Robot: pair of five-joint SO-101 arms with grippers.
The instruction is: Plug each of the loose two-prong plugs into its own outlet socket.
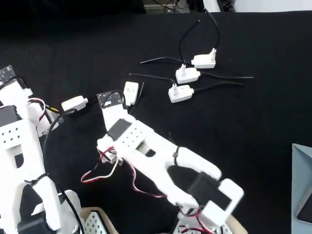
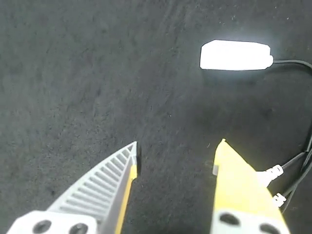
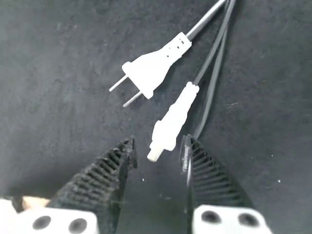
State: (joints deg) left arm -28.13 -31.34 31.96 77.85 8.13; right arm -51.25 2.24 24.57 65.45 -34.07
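Black cloth covers the counter [image 1: 243, 141]. In the high view, a cluster of three white socket blocks [image 1: 187, 74] is noted towards the far side. Each appears to have a plug seated and a cable trailing away. These three are judged done, though full seating cannot be confirmed. A lone white block [image 1: 74, 103] lies apart, near the left arm, and a white piece [image 1: 130, 92] lies just beside the right arm's tip. Broad bare cloth is available between the arms and the cluster. The cloth's far edge runs not far behind the cluster, and a grey object [image 1: 302, 180] stands at the right margin. The trailing cables are judged the main snag risk.

In the left wrist view, the left end effector [image 2: 178, 146] is seen released, with nothing between its fingers. It is over bare cloth, and the approach to the lone white block [image 2: 236, 55] ahead is unobstructed.

In the right wrist view, the right end effector [image 3: 157, 146] is likewise spread and nothing is held. The end of a slim white connector [image 3: 170, 124] lies ungripped between the fingertips. The two-prong plug [image 3: 148, 73] lies just beyond, prongs bare, so at least one insertion is judged outstanding. Plug, connector and cables lie close together, leaving little room for a clean grasp.
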